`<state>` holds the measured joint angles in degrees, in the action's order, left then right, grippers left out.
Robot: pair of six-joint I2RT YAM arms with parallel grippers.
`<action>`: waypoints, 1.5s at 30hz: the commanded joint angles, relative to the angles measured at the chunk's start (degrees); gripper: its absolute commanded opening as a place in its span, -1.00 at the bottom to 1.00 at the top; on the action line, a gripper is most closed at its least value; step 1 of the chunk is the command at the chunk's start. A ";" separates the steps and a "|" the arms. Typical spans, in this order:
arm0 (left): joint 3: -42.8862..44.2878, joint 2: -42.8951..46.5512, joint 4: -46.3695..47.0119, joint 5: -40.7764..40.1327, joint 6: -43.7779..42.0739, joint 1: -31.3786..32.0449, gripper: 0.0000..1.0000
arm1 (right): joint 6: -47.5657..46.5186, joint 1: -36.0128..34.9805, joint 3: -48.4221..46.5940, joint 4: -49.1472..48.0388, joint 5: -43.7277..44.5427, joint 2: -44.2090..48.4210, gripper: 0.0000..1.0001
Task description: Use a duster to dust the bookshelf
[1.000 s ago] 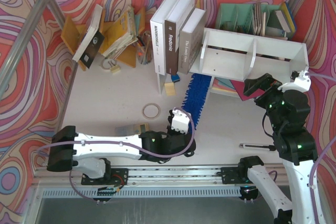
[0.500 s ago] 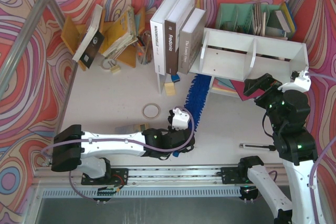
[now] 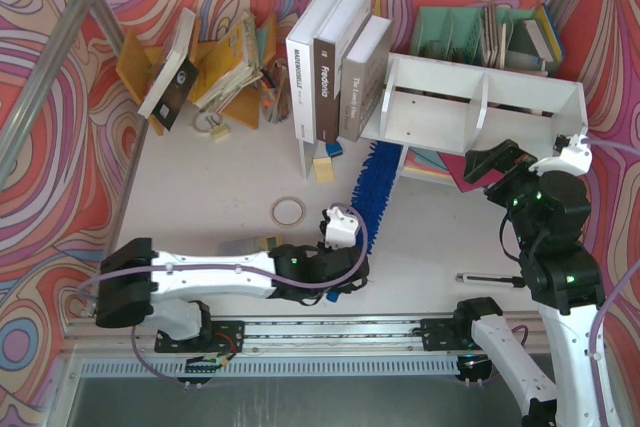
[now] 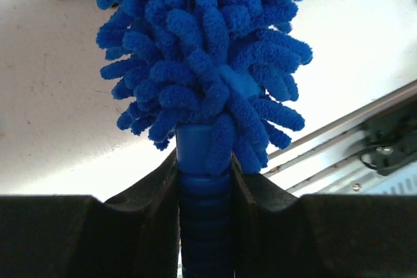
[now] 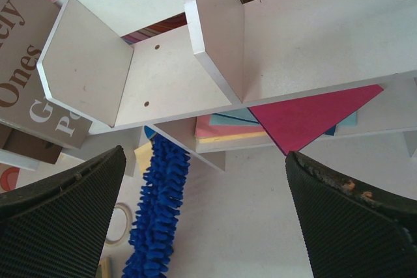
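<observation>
The white bookshelf stands on legs at the back right, its two compartments open toward me; the right wrist view shows its divider and boards. The fluffy blue duster is held slanted above the table, its far tip under the shelf's left end. My left gripper is shut on the ribbed blue handle, and the left wrist view shows the fingers clamping it just below the fluffy head. My right gripper hangs open in front of the shelf, holding nothing. The duster shows at lower left there.
Tall books stand left of the shelf. Behind it is a green file organiser, and at back left a yellow rack. Coloured sheets lie under the shelf. A tape ring and a small black piece lie on the table.
My left arm has moved down a little with the duster in its grip, and the duster's head has swung slightly toward the shelf. The right arm has not moved.
</observation>
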<state>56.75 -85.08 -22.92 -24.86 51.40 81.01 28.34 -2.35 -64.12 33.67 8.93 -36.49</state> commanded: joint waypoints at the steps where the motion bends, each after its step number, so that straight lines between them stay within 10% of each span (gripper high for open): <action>1: -0.97 7.74 0.97 -2.89 -3.47 0.89 -1.00 | -0.42 -0.08 -1.28 -0.99 -0.03 -0.69 0.97; 45: -4.95 4.43 -2.66 -0.16 1.22 1.96 -1.00 | -0.17 -0.09 -0.35 -0.97 0.22 0.08 0.98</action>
<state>51.99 -78.24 -26.70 -26.41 52.71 82.63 28.34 -2.35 -64.12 33.69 8.93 -36.82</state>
